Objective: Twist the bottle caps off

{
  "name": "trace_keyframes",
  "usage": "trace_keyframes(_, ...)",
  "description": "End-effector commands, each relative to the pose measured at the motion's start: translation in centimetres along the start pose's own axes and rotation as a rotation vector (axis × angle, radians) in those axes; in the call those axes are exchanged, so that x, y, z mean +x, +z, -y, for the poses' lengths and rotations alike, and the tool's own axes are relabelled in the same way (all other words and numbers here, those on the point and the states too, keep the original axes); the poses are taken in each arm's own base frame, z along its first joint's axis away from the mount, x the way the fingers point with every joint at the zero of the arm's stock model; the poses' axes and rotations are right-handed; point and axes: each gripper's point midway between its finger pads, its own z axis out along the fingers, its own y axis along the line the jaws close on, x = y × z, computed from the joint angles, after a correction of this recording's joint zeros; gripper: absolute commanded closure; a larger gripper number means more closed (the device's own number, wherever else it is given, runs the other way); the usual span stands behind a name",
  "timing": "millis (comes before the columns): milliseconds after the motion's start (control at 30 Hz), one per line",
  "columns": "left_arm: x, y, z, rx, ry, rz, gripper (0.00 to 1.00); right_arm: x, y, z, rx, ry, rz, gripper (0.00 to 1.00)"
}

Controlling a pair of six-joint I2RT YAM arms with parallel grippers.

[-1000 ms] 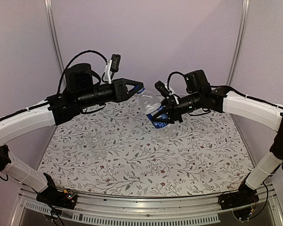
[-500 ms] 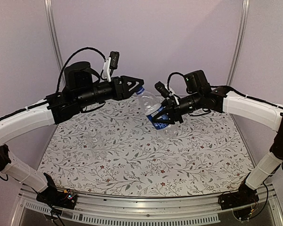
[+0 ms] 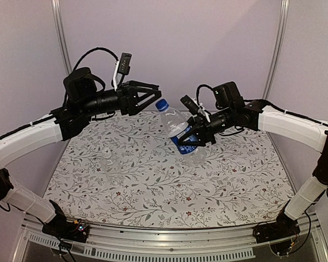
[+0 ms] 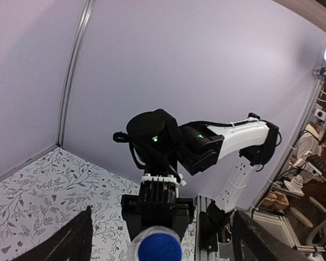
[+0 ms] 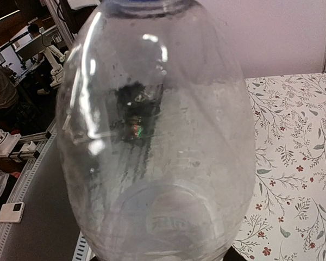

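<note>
The taller bottle (image 3: 179,126), clear with a blue-and-white label, is held tilted in the air, and my right gripper (image 3: 195,136) is shut on its lower body. Its blue cap (image 3: 162,103) sits on the neck and points toward my left gripper (image 3: 154,94), which stands open a little up and left of the cap without touching it. In the left wrist view the blue cap (image 4: 160,247) lies low between the two spread fingers (image 4: 70,239). The bottle (image 5: 157,136) fills the right wrist view. The shorter clear bottle (image 3: 110,162) stands on the table with its pale cap (image 3: 106,154) on top.
A floral tablecloth (image 3: 153,191) covers the table. Pale walls with metal corner posts (image 3: 62,38) close off the back and sides. The short bottle stands below my left arm (image 3: 33,139).
My left gripper has opened off the blue cap and drawn back up and to the left. The cap stays on the bottle, which my right gripper has tipped slightly more upright.
</note>
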Motion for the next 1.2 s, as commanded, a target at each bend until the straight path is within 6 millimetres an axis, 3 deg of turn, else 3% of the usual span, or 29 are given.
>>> trace_keyframes(0,-0.3,-0.4,3.9,0.231,0.134,-0.017,0.15,-0.7,-0.3,-1.9,-0.093,-0.02,0.026,0.61)
trace_keyframes(300,1.5,0.6,4.1,0.375,0.167,-0.064,0.19,-0.9,-0.3,-2.8,-0.151,-0.017,0.039,0.61)
trace_keyframes(567,2.1,1.2,3.7,0.423,0.135,-0.078,0.35,-0.8,-0.3,-2.8,-0.152,-0.015,0.037,0.61)
trace_keyframes(867,2.2,1.1,3.7,0.441,0.115,-0.061,0.43,-0.3,-0.1,-2.4,-0.153,-0.002,0.029,0.61)
trace_keyframes(1167,2.5,1.3,3.1,0.438,0.096,-0.067,0.61,-0.2,0.0,-2.3,-0.144,-0.001,0.025,0.61)
